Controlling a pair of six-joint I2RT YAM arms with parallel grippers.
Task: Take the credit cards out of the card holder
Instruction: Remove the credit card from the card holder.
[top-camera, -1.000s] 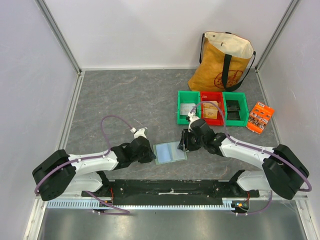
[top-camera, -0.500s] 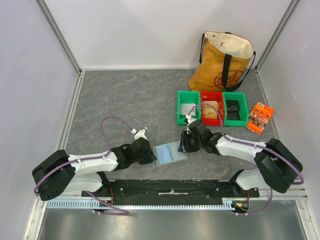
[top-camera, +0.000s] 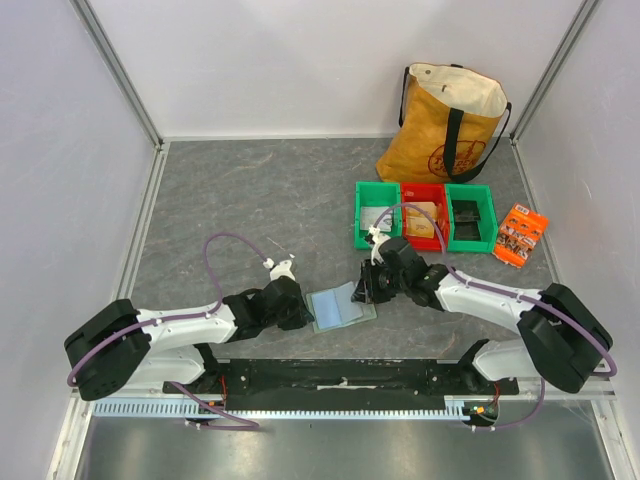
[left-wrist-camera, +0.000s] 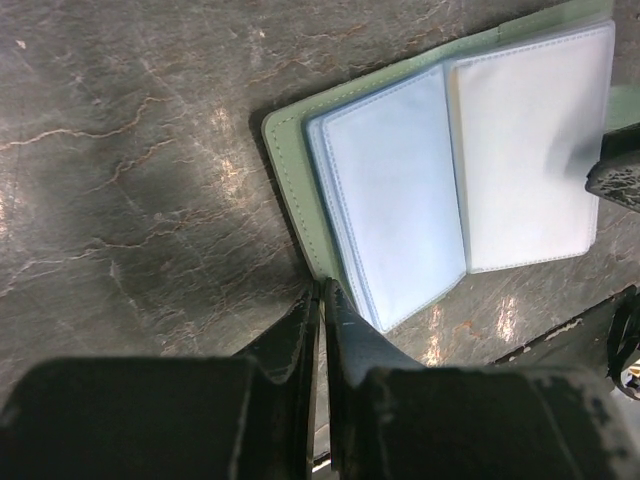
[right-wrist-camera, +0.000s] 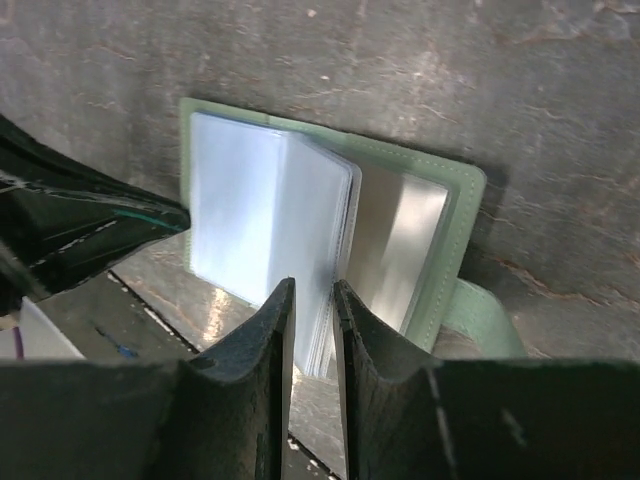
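Grey stone-veined tabletop (top-camera: 260, 200), matte, plain white walls (top-camera: 300, 60) on three sides, aluminium corner posts (top-camera: 118, 70) — slanting inward, ribbed metal rail (top-camera: 140, 408) along near edge, light even — faint sheen only.

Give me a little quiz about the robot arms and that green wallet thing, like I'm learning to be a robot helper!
1. True or false: the card holder lies folded shut on the table.
2. What colour is the middle bin in the row? A) green B) red C) blue
3. What are the left jaws pinching?

Key: 1. False, it lies open with its pale blue pockets showing. 2. B. 3. The edge of the card holder's green cover.
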